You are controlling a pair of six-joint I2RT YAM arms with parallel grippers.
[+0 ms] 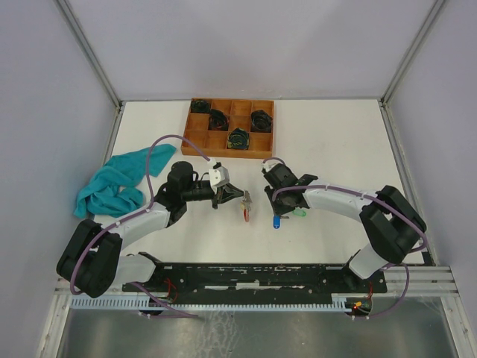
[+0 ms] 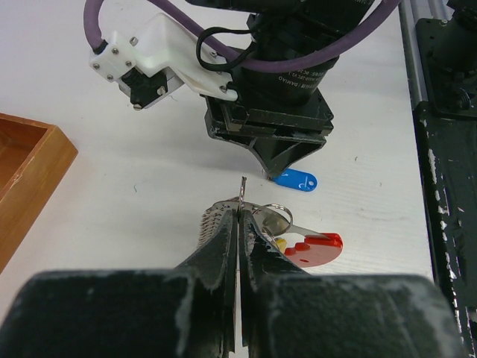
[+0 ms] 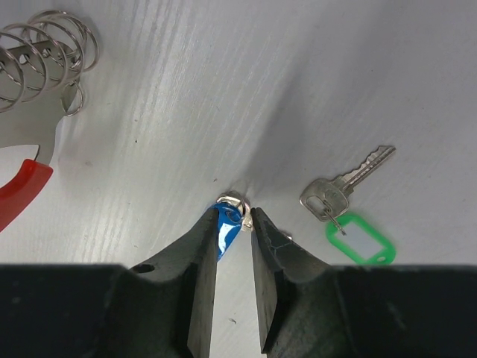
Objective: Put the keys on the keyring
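2 black fingers of the right gripper (image 3: 235, 213) are open around the blue-tagged key (image 3: 226, 226), green-tagged key (image 3: 328, 198) flat beside it. Left gripper (image 2: 238, 214) clamps the coiled steel keyring (image 2: 273, 217).

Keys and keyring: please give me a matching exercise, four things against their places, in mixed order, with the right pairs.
1 keyring
2 blue-tagged key
3 green-tagged key
4 teal cloth

A between the fingers of the right gripper
B on the left side of the table
C lying free on the table
D held in the left gripper

Pairs: 1-D, 2-A, 3-C, 4-B
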